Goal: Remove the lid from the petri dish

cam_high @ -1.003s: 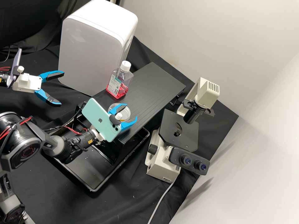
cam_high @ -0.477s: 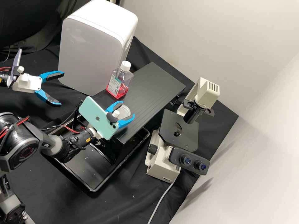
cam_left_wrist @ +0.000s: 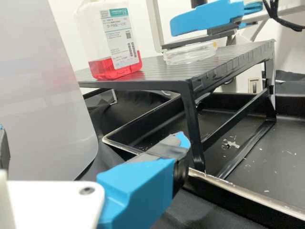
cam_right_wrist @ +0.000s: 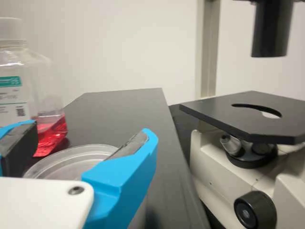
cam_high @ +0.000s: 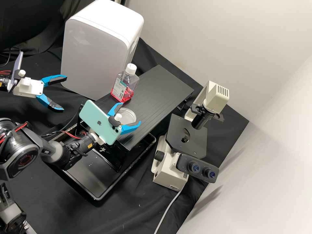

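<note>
The left gripper (cam_high: pixel 63 92) hangs over the black cloth (cam_high: pixel 136 208), its two blue fingers spread wide with nothing between them. The white box (cam_high: pixel 97 45) stands just beyond its farther finger. Ahead of its tips lies the black tray (cam_high: pixel 94 182), with the ribbed black platform (cam_high: pixel 162 87) standing in the tray on thin legs. The bottle (cam_high: pixel 123 86) of red liquid, white cap on, stands upright on the platform, farther from this gripper than the tray's rim. The right gripper (cam_high: pixel 131 114), with a teal phone (cam_high: pixel 97 122) strapped to its wrist, is a little above the platform top near the front edge. Its fingers are apart, one on each side of the clear petri dish (cam_high: pixel 127 115), which sits flat on the platform between them. Whether either finger touches the dish cannot be told. The lid (cam_left_wrist: pixel 189 48) rests on the dish. The bottle stands near the right gripper's farther finger but apart from it. The microscope (cam_high: pixel 185 152) stands beside the tray, past the gripper's nearer finger, its stage about level with the platform.
</note>
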Controlling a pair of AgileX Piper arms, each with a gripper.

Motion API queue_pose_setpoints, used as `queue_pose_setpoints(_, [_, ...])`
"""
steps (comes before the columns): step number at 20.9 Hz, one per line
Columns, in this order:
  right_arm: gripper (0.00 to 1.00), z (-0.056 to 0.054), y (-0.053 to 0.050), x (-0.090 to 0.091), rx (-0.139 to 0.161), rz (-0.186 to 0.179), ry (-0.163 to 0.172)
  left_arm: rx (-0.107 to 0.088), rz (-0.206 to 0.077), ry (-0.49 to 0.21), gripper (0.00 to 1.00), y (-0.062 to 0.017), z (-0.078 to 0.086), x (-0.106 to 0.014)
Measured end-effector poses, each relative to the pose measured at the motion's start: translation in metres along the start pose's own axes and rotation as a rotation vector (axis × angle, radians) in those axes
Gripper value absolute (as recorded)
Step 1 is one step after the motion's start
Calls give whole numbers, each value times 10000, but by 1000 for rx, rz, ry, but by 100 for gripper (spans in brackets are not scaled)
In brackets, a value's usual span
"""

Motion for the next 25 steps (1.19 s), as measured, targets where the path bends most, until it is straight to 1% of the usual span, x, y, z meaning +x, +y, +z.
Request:
queue_pose_setpoints(3, [100, -37, -55, -10, -37, -17, 13, 0, 0, 0, 100, 0, 0, 0])
queue_pose_setpoints(5, [100, -57, -77, -12, -47, -18, 16, 0, 0, 0, 100, 0, 0, 0])
queue_pose_setpoints(7, [100, -74, -108, -12, -69, -26, 20, 0, 0, 0, 100, 0, 0, 0])
queue_pose_setpoints(8, [100, -74, -126, -10, -76, -32, 20, 0, 0, 0, 100, 0, 0, 0])
queue_pose_setpoints(11, [100, -73, -163, -7, -86, -45, 20, 0, 0, 0, 100, 0, 0, 0])
queue_pose_setpoints(14, [100, -65, -170, -4, -96, -47, 17, 0, 0, 0, 100, 0, 0, 0])
queue_pose_setpoints(17, [100, -55, -190, -1, -100, -50, 10, 0, 0, 0, 100, 0, 0, 0])
queue_pose_setpoints(21, [100, -37, -215, 4, -96, -53, -2, 0, 0, 0, 100, 0, 0, 0])
queue_pose_setpoints(25, [100, -34, -253, 8, -114, -60, -6, 0, 0, 0, 100, 0, 0, 0])
